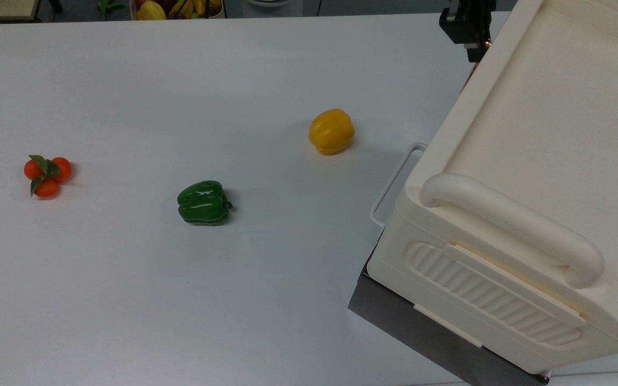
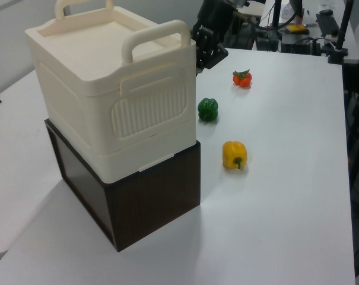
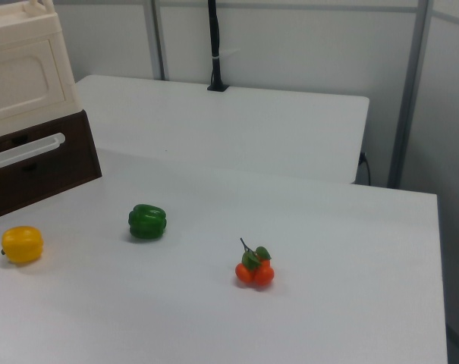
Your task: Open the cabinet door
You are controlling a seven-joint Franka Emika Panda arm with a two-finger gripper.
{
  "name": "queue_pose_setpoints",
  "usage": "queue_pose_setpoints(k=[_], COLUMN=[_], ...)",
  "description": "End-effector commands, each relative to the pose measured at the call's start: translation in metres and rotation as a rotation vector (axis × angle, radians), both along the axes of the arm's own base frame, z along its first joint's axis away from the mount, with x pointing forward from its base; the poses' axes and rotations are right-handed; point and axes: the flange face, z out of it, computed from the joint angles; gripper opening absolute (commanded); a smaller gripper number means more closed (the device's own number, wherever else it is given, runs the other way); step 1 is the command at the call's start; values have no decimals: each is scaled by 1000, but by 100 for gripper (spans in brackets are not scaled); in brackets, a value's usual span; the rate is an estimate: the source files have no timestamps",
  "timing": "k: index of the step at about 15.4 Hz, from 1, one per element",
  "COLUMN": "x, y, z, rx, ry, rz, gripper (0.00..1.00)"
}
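Observation:
The cream cabinet [image 1: 534,134] stands on a dark base at the top view's right edge, with a thick rounded handle on its lid. In the right view the cabinet door [image 3: 17,80] is a cream panel with a recessed inset, lying flush with the cabinet [image 3: 20,30]. A sliver of its copper bar handle [image 1: 468,81] shows at the cabinet's far left edge in the top view. My black gripper [image 1: 475,51] is right against that handle's upper end. In the left view the gripper [image 2: 202,59] sits just behind the far corner of the cabinet [image 2: 108,89].
On the white table lie a yellow pepper [image 1: 331,131], a green pepper [image 1: 204,202] and a cluster of small orange fruits [image 1: 47,172]. The dark base carries a white drawer handle [image 1: 395,182] that juts toward the yellow pepper. A basket of fruit [image 1: 177,8] sits beyond the table.

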Motion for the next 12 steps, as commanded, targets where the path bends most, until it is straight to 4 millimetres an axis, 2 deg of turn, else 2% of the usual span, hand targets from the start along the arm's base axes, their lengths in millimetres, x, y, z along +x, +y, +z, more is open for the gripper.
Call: queue_pose_setpoints(k=[1, 12], x=[-10, -26], y=[16, -10], z=[-2, 2], rx=[10, -54], ry=[-15, 57], rz=[36, 14], gripper=[0, 0])
